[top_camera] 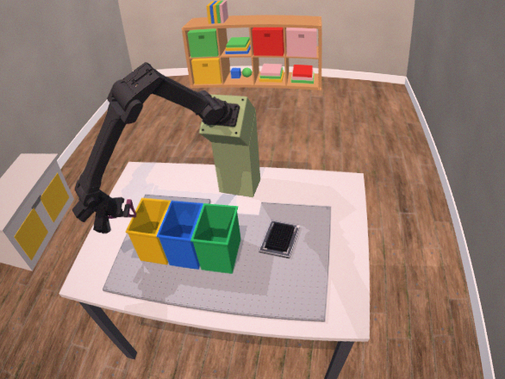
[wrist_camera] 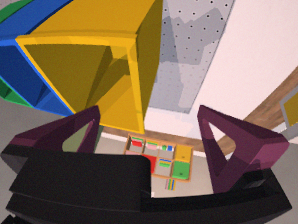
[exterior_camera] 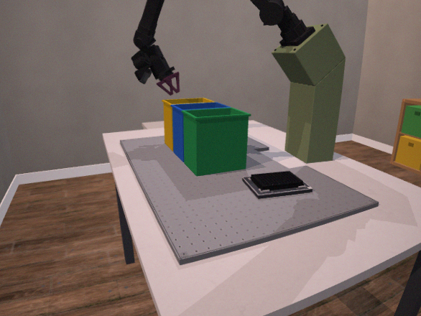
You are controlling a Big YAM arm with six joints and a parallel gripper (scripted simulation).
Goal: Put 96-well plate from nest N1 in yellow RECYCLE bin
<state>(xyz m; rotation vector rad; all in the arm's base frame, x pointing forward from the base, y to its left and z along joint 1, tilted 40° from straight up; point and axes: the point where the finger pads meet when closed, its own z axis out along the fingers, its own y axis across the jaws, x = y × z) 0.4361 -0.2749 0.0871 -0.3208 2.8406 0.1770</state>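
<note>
The black 96-well plate [top_camera: 282, 236] [exterior_camera: 276, 179] lies in its plate nest [top_camera: 264, 251] [exterior_camera: 251, 186] on the grey perforated mat, to the right of the bins. The yellow bin [top_camera: 147, 236] [exterior_camera: 167, 122] [wrist_camera: 100, 50] stands upright at the left end of a row, touching the blue bin [top_camera: 178, 241] [exterior_camera: 177, 133] [wrist_camera: 29, 90], with the green bin [top_camera: 215, 245] [exterior_camera: 215, 143] after it. My gripper [top_camera: 127, 209] [exterior_camera: 169, 84] [wrist_camera: 148, 110] is open and empty. It hovers just left of and slightly above the yellow bin's rim, far from the plate.
The olive robot pedestal [top_camera: 237, 151] [exterior_camera: 314, 104] stands at the back of the white table [top_camera: 353, 276]. A white cabinet [top_camera: 30, 207] stands left of the table. A shelf [top_camera: 254, 52] with coloured boxes is against the far wall.
</note>
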